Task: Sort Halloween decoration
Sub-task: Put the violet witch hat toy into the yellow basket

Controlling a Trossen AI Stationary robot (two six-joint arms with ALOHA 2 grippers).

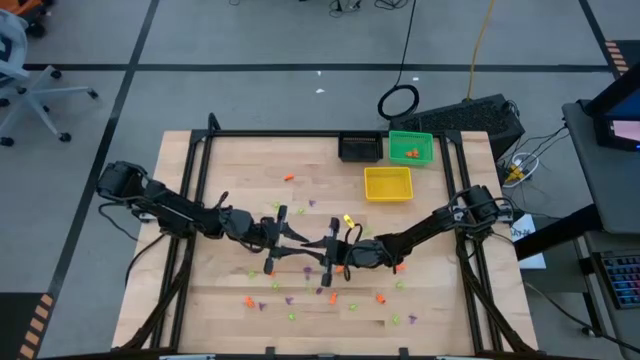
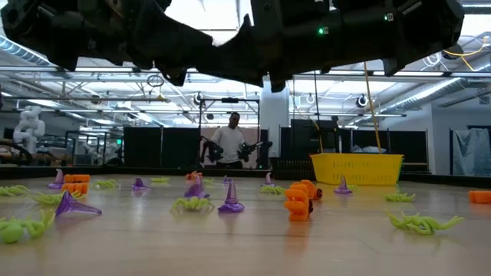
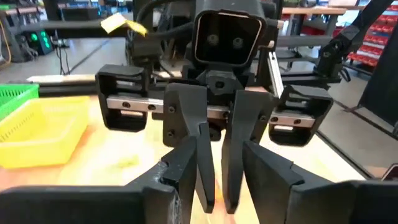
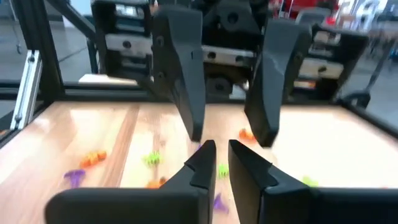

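Mostly tiny orange, purple, light-green trinkets (image 2: 230,198), spiders, cones, scattered loosely

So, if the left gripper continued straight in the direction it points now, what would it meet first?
Most likely the right gripper. The left gripper points across the wooden table directly at it, and their dark fingers nearly meet. How much gap remains is unclear.

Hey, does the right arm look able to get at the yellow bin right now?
Probably yes. The yellow bin sits on the right arm's side, with bare table between it and the right claw. Only the left claw faces it, on the far side.
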